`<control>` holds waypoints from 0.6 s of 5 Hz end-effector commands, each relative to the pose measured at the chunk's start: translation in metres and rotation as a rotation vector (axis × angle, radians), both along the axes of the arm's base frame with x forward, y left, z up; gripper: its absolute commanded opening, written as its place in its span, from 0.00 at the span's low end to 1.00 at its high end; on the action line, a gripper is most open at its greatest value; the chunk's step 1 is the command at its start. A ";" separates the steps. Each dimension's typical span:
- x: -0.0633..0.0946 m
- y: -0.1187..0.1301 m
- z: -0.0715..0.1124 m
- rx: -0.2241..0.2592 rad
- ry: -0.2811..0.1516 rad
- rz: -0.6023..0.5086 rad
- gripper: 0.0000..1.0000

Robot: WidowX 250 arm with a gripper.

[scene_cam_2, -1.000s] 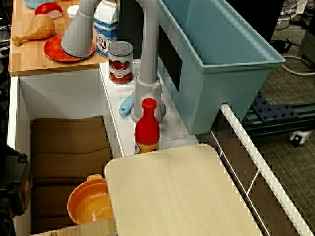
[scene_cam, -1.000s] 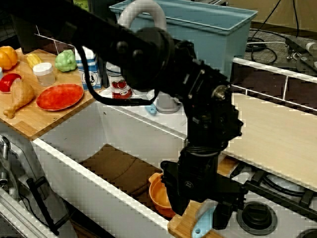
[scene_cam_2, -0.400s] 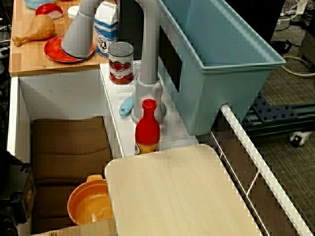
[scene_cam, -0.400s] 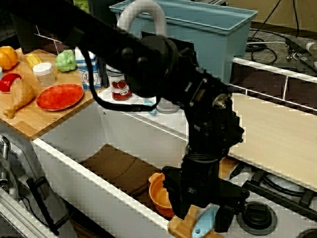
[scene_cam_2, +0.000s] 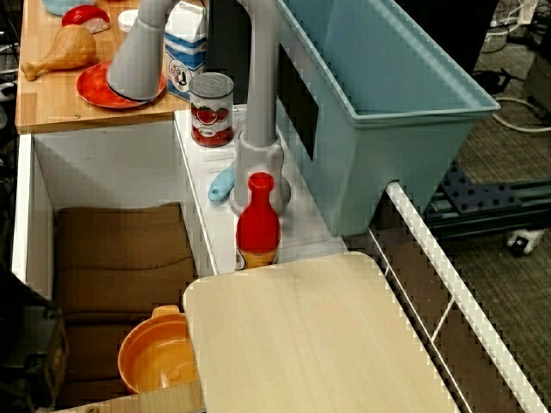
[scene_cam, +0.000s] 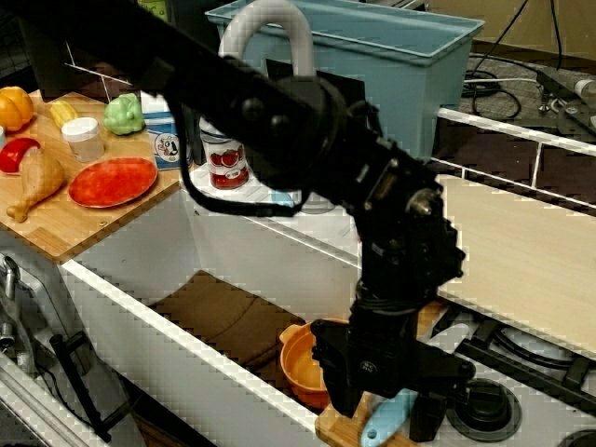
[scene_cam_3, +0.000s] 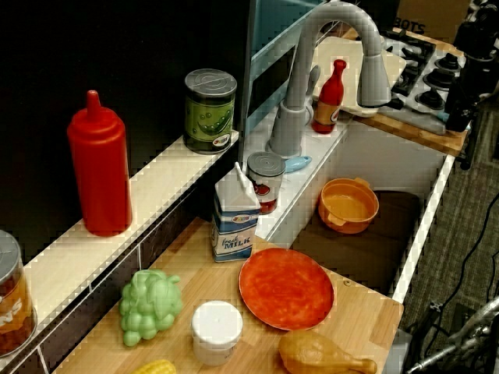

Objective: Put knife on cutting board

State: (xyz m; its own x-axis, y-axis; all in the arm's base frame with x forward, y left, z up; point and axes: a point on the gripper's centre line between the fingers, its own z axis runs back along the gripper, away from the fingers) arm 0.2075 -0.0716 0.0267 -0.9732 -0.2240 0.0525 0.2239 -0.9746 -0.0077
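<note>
My gripper (scene_cam: 386, 430) sits at the bottom edge of the front view, its two dark fingers standing on either side of the knife (scene_cam: 383, 421), a small toy with a rounded light blue handle. The fingers flank the handle closely, but I cannot tell from any view whether they are pressing on it or just short of it. The knife lies on a strip of wooden ledge (scene_cam: 340, 424) by the stove, and its blade is not clear to me. Just beside the gripper, toward the sink (scene_cam: 140, 247), an orange bowl (scene_cam: 303, 363) rests in the basin on a brown mat (scene_cam: 223, 317). A black stove burner (scene_cam: 484, 402) sits on the other side. Beyond the arm lies the pale cutting board (scene_cam_2: 310, 344), bare and well apart from the knife, with a red bottle (scene_cam_2: 256, 222) standing at its far corner near the grey faucet (scene_cam_2: 254, 95). I judge I am at the grasping step, and nothing has been carried yet. Next I would need a firm pinch on the handle, a straight lift clear of the ledge, then a carry over to the bare middle of the board, keeping away from the bottle.
</note>
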 end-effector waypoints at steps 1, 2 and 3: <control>-0.002 -0.002 -0.003 -0.001 -0.015 0.004 0.00; -0.005 -0.001 -0.003 -0.004 0.000 0.005 0.00; -0.004 0.000 0.000 -0.014 0.001 0.007 0.00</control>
